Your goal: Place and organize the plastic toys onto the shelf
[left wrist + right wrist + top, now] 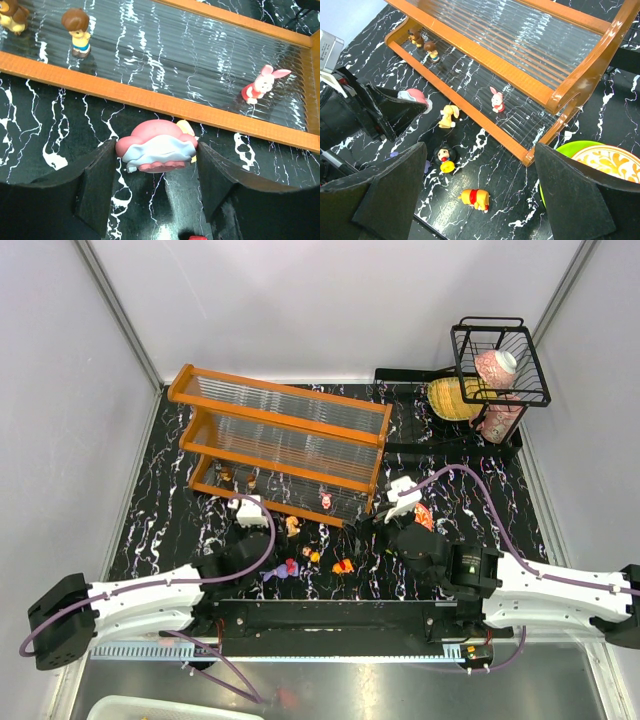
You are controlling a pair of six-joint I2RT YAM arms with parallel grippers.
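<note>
Three toys stand upright on the lower tier of the shelf (pixel 283 392): a brown animal (pixel 12 15) and a brown-haired figure (pixel 77 32) close together at the left end, and a pink pig (pixel 260 85) well apart toward the right. Four more lie loose on the black marbled table (pixel 160 520) in front of the shelf: a yellow rabbit (pixel 449 116), a dark-haired figure (pixel 444 155), an orange bear (pixel 475 197) on its side, and a purple figure (pixel 288 568) partly hidden. The left gripper (pixel 157 155) sits low, just in front of the shelf's front rail. Its fingers (pixel 95 185) are closed to the width of a pink-and-white toy (pixel 157 142), which lies crosswise between them and touches both pads. That toy is off the table. Judgement: a grip this close to the rail leaves only a short lift over it, and the wide gap between the brown-haired figure and the pink pig is the likely spot. The right gripper (pixel 480 150) hovers above the table near the shelf's right end. Its fingers (pixel 580 195) are spread wide, holding and touching nothing, and a green plate (pixel 560 150) lies just below the right one. Judgement: it is held high and aside to keep out of the left arm's way, with the orange bear the nearest loose toy for it.
</note>
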